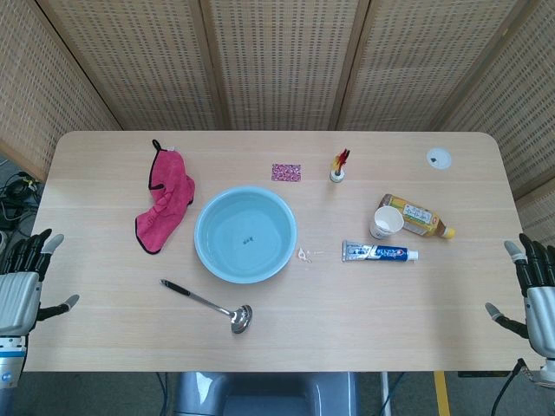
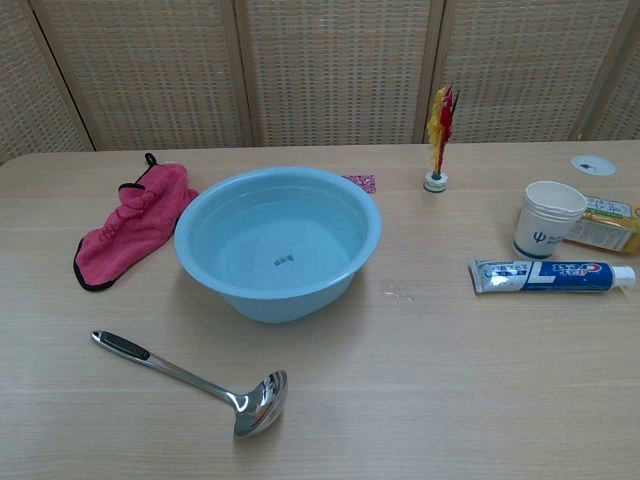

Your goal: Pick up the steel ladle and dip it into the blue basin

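Note:
The steel ladle [image 1: 208,304] [image 2: 190,382] lies flat on the table in front of the blue basin [image 1: 245,234] [image 2: 277,242], its dark handle end pointing left and its bowl to the right. The basin stands upright near the table's middle and seems to hold water. My left hand [image 1: 24,279] hovers off the table's left edge, fingers spread, holding nothing. My right hand [image 1: 532,284] is off the right edge, fingers likewise apart and empty. Both hands are far from the ladle and show only in the head view.
A pink cloth [image 1: 163,199] [image 2: 130,222] lies left of the basin. To the right are a paper cup [image 1: 387,222] [image 2: 548,218], a toothpaste tube [image 1: 379,252] [image 2: 552,275] and a lying bottle [image 1: 419,217]. A feathered shuttlecock [image 1: 338,165] [image 2: 439,135] stands behind.

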`<action>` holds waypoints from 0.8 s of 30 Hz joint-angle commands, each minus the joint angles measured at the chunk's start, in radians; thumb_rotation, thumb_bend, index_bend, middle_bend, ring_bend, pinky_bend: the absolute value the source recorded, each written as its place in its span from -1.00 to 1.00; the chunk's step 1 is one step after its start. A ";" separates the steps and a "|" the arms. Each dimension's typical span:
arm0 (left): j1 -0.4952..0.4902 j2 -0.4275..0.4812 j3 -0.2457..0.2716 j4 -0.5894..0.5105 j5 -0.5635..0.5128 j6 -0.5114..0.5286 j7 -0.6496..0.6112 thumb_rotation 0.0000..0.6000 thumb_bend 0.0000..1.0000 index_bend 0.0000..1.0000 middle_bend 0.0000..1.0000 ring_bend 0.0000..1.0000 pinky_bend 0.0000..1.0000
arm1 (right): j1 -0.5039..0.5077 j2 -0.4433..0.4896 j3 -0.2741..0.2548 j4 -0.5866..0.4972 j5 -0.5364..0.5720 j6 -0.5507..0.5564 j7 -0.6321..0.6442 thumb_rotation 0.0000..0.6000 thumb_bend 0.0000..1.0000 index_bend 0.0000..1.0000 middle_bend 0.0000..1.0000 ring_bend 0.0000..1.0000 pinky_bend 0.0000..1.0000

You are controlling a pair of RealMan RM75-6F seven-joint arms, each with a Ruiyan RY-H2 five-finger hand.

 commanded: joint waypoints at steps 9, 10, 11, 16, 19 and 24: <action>-0.001 -0.005 -0.001 0.006 0.042 -0.044 0.001 1.00 -1.00 -0.98 -0.12 -0.21 -0.33 | -0.002 0.008 -0.008 -0.006 -0.007 -0.010 0.003 1.00 -1.00 -1.00 -1.00 -1.00 -1.00; -0.004 -0.010 -0.001 0.013 0.051 -0.047 0.007 1.00 -1.00 -0.93 0.18 0.08 0.01 | -0.002 0.009 -0.008 -0.008 -0.007 -0.009 0.005 1.00 -1.00 -1.00 -1.00 -1.00 -1.00; -0.009 -0.017 0.001 0.019 0.061 -0.057 0.012 1.00 -1.00 -0.82 0.48 0.38 0.46 | -0.003 0.010 -0.007 -0.010 -0.007 -0.009 0.006 1.00 -1.00 -1.00 -1.00 -1.00 -1.00; -0.077 -0.072 0.028 0.091 0.104 -0.206 0.036 1.00 -1.00 -0.37 0.82 0.72 0.99 | 0.000 0.010 -0.011 -0.012 -0.013 -0.016 0.010 1.00 -1.00 -1.00 -1.00 -1.00 -1.00; -0.136 -0.097 0.042 0.130 0.109 -0.337 0.006 1.00 -1.00 -0.30 0.84 0.74 1.00 | 0.002 0.013 -0.010 -0.013 -0.004 -0.026 0.014 1.00 -1.00 -1.00 -1.00 -1.00 -1.00; -0.202 -0.159 0.037 0.193 0.083 -0.480 0.056 1.00 -0.99 -0.18 0.84 0.74 1.00 | 0.003 0.022 -0.004 -0.014 0.013 -0.034 0.034 1.00 -1.00 -1.00 -1.00 -1.00 -1.00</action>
